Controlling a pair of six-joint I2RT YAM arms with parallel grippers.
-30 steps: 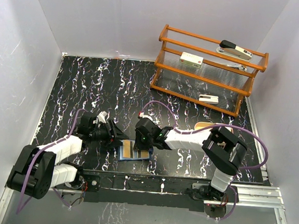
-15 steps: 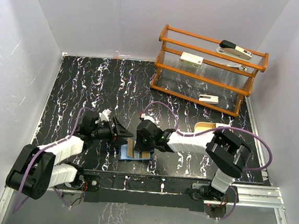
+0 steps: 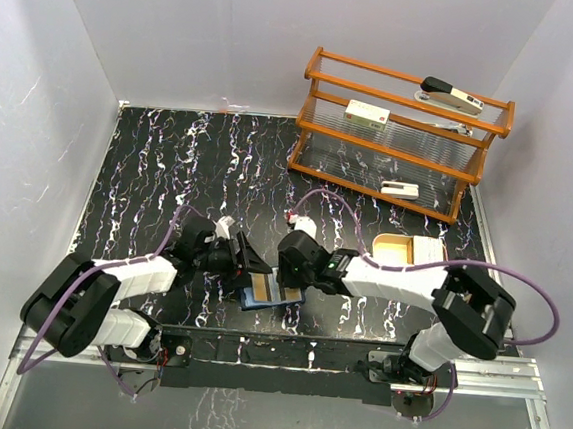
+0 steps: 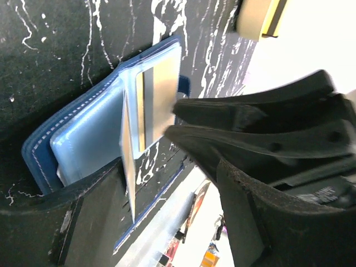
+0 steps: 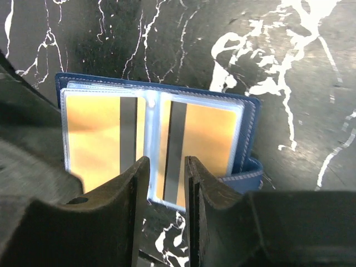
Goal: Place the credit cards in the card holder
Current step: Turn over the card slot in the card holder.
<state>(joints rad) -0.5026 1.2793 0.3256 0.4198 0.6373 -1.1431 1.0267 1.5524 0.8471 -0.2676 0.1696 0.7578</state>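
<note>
Both arms reach low and inward from either side and meet over the card holder, which lies open on the table near its front middle. The left gripper has its jaws well apart with a clear leaf of the holder on edge between them. The right gripper points down at the centre fold, its jaws parted by a narrow gap and gripping nothing. There is one holder, and two credit cards show in it, each tan-orange with a dark stripe, one per clear sleeve.

No legible text, brand, number anywhere. Gold credit cards in card holder: dark stripes only. Faint moulded marking on left end effector finger, too blurred to read.
</note>
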